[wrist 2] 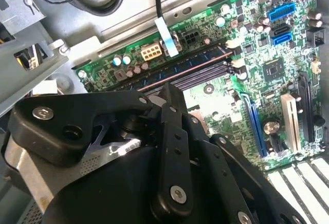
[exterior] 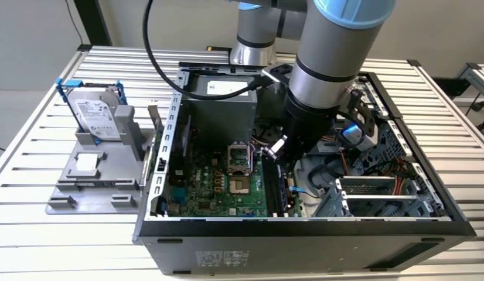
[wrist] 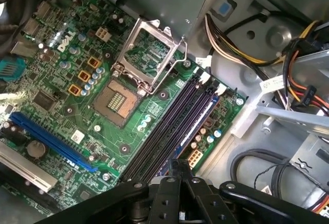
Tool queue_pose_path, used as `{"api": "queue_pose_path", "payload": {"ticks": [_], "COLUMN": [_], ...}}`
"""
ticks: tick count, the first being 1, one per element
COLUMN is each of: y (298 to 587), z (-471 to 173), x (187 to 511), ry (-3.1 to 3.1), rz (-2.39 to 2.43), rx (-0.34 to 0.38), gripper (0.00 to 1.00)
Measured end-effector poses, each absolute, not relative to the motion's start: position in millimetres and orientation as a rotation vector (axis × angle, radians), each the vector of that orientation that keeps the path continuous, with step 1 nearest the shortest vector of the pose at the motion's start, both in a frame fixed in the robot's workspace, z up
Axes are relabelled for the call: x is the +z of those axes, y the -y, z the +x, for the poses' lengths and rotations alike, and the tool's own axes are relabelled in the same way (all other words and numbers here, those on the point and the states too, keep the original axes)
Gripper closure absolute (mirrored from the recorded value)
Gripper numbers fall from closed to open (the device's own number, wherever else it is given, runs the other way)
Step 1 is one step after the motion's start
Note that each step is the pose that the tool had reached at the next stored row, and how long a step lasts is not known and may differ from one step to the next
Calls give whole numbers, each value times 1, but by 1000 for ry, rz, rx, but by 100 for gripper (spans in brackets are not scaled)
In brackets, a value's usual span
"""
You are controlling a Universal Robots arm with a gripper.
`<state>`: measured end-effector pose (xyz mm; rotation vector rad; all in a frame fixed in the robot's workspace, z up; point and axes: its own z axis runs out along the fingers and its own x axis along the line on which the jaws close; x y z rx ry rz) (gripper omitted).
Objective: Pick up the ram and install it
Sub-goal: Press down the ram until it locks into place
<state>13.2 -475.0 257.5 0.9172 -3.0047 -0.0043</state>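
The ram (exterior: 282,188) is a long dark stick standing on edge in the outermost memory slot of the green motherboard (exterior: 207,193), inside the open computer case (exterior: 304,225). In the second wrist view the ram (wrist 2: 187,63) shows a row of chips; in the first wrist view the ram (wrist: 201,117) has a bluish edge beside the empty black slots (wrist: 169,126). My gripper (exterior: 276,153) hangs low inside the case, directly over the slots. Its black fingers (wrist: 177,168) are pressed together above the middle part of the stick, with nothing visible between them.
A silver hard drive in a blue bracket (exterior: 96,112) stands in a grey fixture (exterior: 89,178) on the slatted table at the exterior view's left. An open CPU socket (wrist: 116,99) lies beside the slots. Cable bundles (wrist: 288,59) and a drive cage (exterior: 382,190) crowd the case's other side.
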Motion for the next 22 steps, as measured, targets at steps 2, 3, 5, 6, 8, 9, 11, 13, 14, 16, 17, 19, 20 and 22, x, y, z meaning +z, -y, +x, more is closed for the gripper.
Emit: {"api": "queue_pose_path", "payload": {"ticks": [2,3,5,6,8,9,11,13,14,16,17,19,20,22], "y": [475,475,475,475,475,475,475,475,475,475,475,475,475,475], "z": [13,13,13,13,13,13,13,13,13,13,13,13,13,13], "x": [257,257,257,257,257,257,258,258,258,258,258,258,258,258], "ry": [3003,3002,3000,2997,2987,2982,2969,2956,2950,2935,2929,2913,2906,2891], "rz": [923,925,934,943,974,990,1027,1064,1081,1121,1138,1177,1194,1230], "rx": [-4,-4,-4,-4,-4,-5,-6,-7,-7,-7,-7,-7,-7,-7], "gripper": [100,100,100,100,100,100,100,100,100,100,100,100,100,100]}}
